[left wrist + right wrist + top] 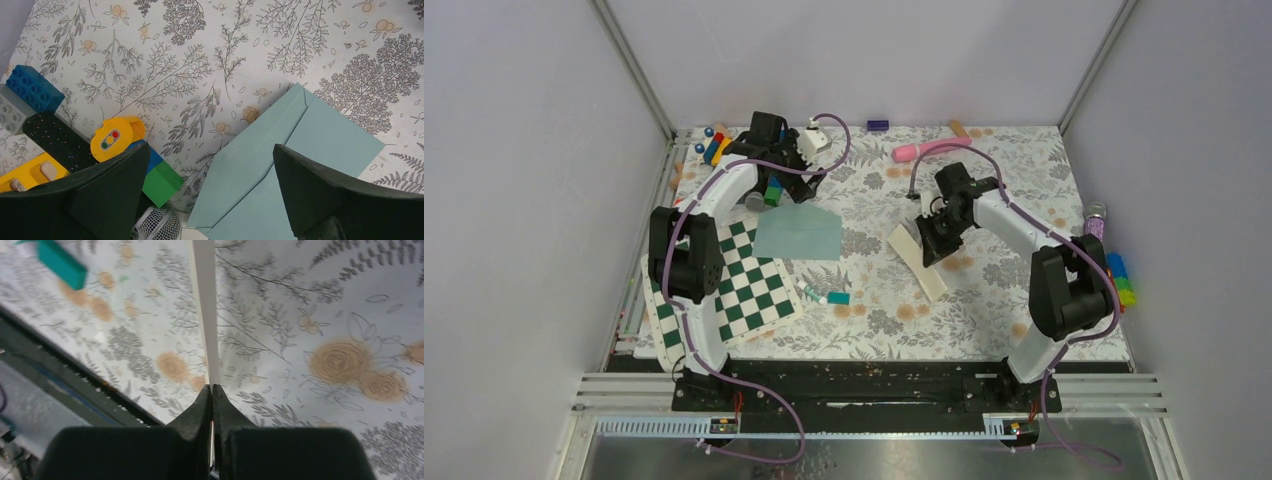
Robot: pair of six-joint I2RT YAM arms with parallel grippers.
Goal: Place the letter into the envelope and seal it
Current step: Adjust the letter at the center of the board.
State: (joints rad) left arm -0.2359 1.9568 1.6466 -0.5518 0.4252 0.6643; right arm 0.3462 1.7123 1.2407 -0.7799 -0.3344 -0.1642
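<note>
Letter (921,262) sits right of centre on the table (1004,300), right pincer (212,390) clamped tight on its edge. Envelope (797,233) lies flat to the left, well apart. Left pincer (210,150) gapes wide over the envelope's far end, holding nothing. Insertion and sealing not yet done.

The blue-grey envelope (797,232) lies flat left of centre, its pointed flap toward the far side. The cream letter (921,265), a narrow strip, lies right of centre.

You see plain pale grey wall panels (854,50) on three sides, silver metal corner posts (633,68), a table with white floral-print cover (1004,312), even soft light.
</note>
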